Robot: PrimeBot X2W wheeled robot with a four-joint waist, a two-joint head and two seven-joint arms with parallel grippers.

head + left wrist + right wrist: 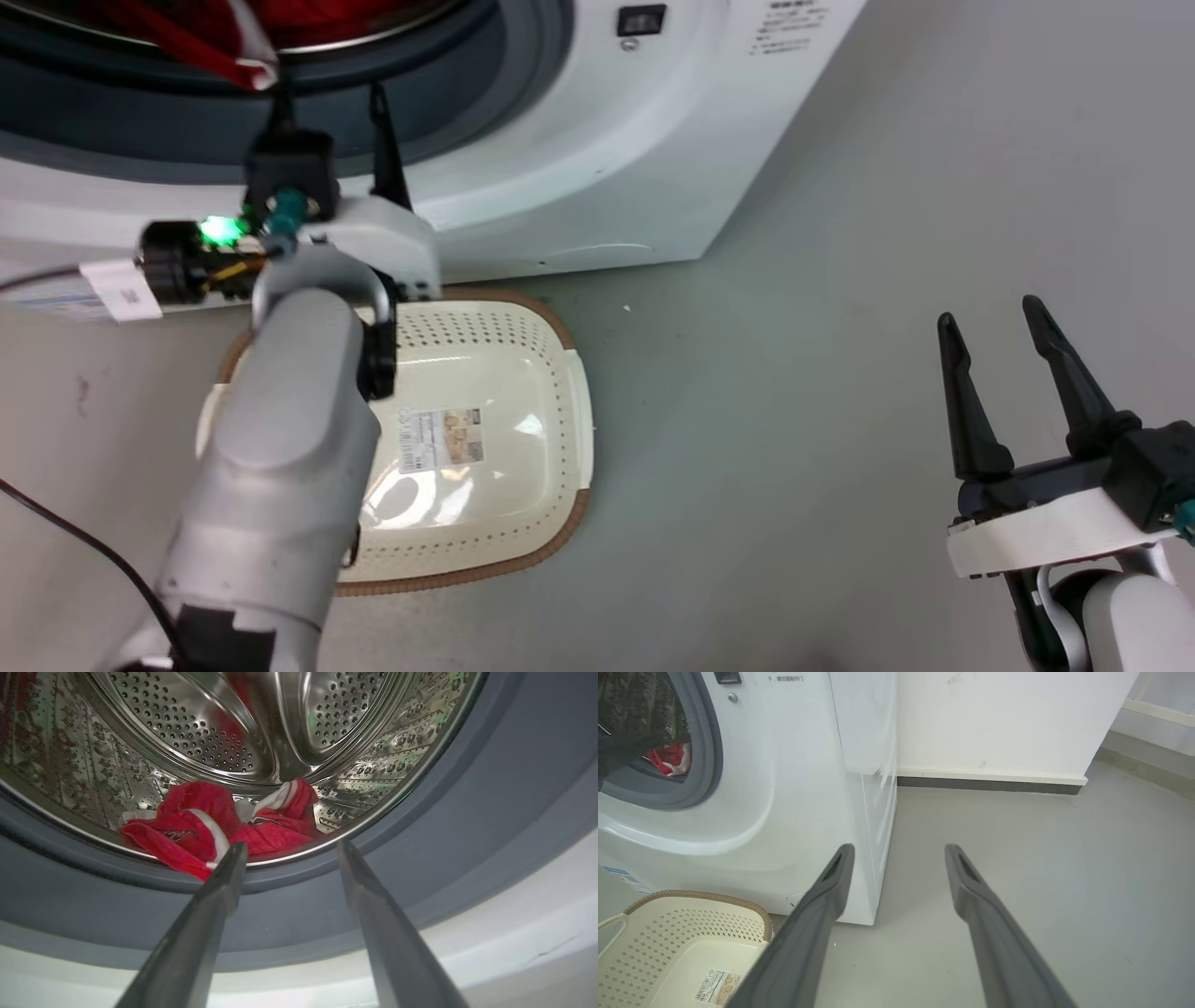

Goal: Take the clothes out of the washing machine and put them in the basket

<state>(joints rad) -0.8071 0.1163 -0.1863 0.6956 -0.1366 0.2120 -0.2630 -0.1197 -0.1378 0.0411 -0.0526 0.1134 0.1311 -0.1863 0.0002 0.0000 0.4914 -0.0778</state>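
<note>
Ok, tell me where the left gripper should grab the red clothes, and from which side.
Probably the red flap of the clothes that droops over the front lip of the drum onto the grey gasket: it sticks out nearest, clear of the heap. Come straight in from the front, the open left gripper shifted slightly left so its fingers straddle that flap.

Grey floor, white wall, perhaps skirting

Grey floor meets a white wall with dark baseboard.
</note>
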